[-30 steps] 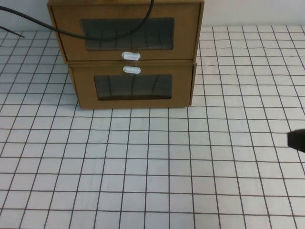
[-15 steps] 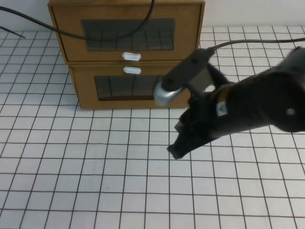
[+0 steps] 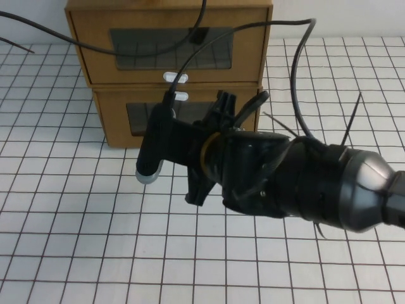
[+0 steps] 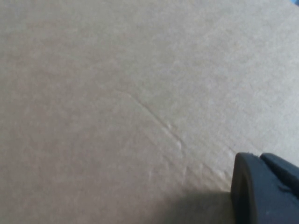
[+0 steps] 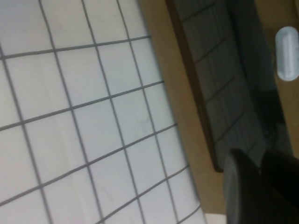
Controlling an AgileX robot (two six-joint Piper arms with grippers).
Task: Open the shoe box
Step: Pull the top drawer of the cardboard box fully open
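Since the picture of half a second ago, the right arm has swung to the left and nearer to the boxes. In the high view the right gripper (image 3: 235, 109) is now just in front of the lower shoe box (image 3: 111, 126), near its white handle (image 3: 180, 96). Whether this gripper is open or closed, I cannot tell, and contact with the handle cannot be seen. The upper shoe box (image 3: 247, 57) stands on the lower one at the far side of the table (image 3: 63, 221), and both are closed, with their fronts in line. Black cables (image 3: 95, 45) hang across the upper front. The arm's body covers the right part of the lower front and the table before it. To the left of the arm and along the near edge, the gridded table surface is open.

In the left wrist view a tan cardboard surface (image 4: 117, 93) with a faint crease fills the picture, and the left gripper (image 4: 264, 189) is very near to it. Its state I cannot tell.

In the right wrist view the right gripper (image 5: 259, 182) is over the dark window (image 5: 224, 79) of the lower shoe box (image 5: 163, 70). The bottom edge of the box meets the table (image 5: 70, 116), and the white handle (image 5: 286, 52) lies beyond the window.
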